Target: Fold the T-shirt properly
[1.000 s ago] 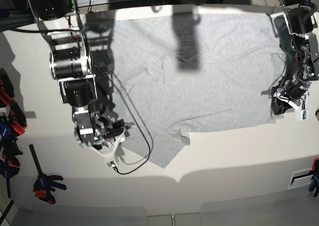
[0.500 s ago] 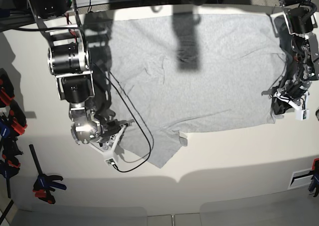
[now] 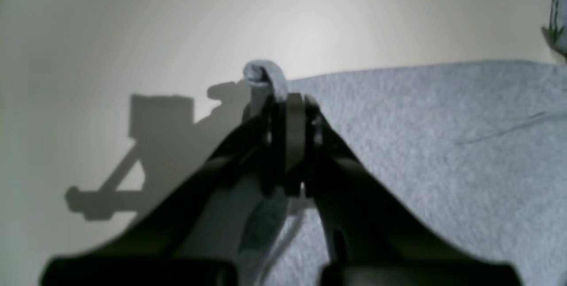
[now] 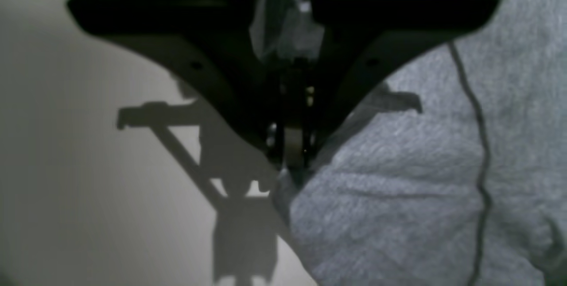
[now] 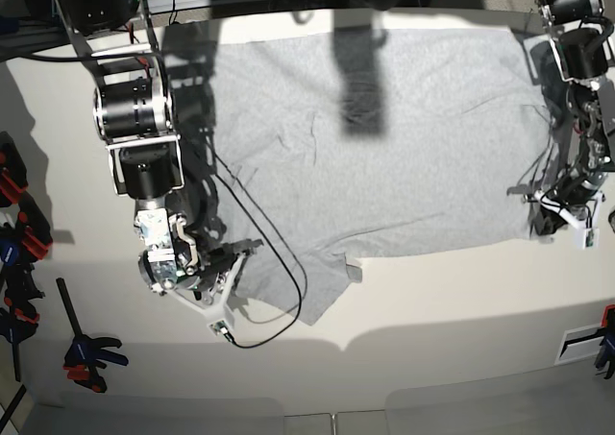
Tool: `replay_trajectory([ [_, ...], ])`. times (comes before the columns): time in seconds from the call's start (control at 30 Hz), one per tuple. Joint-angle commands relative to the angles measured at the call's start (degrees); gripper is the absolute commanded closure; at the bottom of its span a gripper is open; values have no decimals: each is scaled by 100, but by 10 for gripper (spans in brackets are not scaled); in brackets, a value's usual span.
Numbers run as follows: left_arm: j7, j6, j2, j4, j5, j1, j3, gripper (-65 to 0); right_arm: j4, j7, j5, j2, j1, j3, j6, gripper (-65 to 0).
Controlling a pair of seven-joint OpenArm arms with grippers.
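Since the T-shirt (image 5: 375, 147) is soft, light cotton lying spread on the white surface (image 5: 452, 320), it probably drapes and slides easily, so hems and corners look like the best holds. Left end effector (image 3: 288, 113) is closed, pinching a curled edge; right end effector (image 4: 290, 144) is closed on the sleeve edge.

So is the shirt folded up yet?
Not yet. The T-shirt lies spread flat across the table, one sleeve sticking out. The left gripper and the right gripper each pinch an edge.
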Motion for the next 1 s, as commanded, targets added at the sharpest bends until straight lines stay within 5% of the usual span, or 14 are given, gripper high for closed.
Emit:
replay_trajectory([
  [0.0, -81, -17, -162, 107, -74, -190, -35, 0, 184, 109, 22, 17, 232, 4, -46, 0],
  [0.4, 363, -17, -470, 107, -459, -321, -35, 0, 463, -190, 92, 35, 431, 4, -35, 0],
  [0.73, 402, 9, -507, 1182, -721, 317, -35, 0, 2658, -588, 389, 479, -750, 4, -17, 0],
  [0.87, 413, 743, -507, 2026, -590, 710, -46, 0, 3829, -905, 389, 699, -1399, 46, -22, 0],
  [0.97, 492, 863, -505, 2597, -315, 960, -46, 0, 4701, -1075, 389, 715, -1884, 293, -20, 0],
])
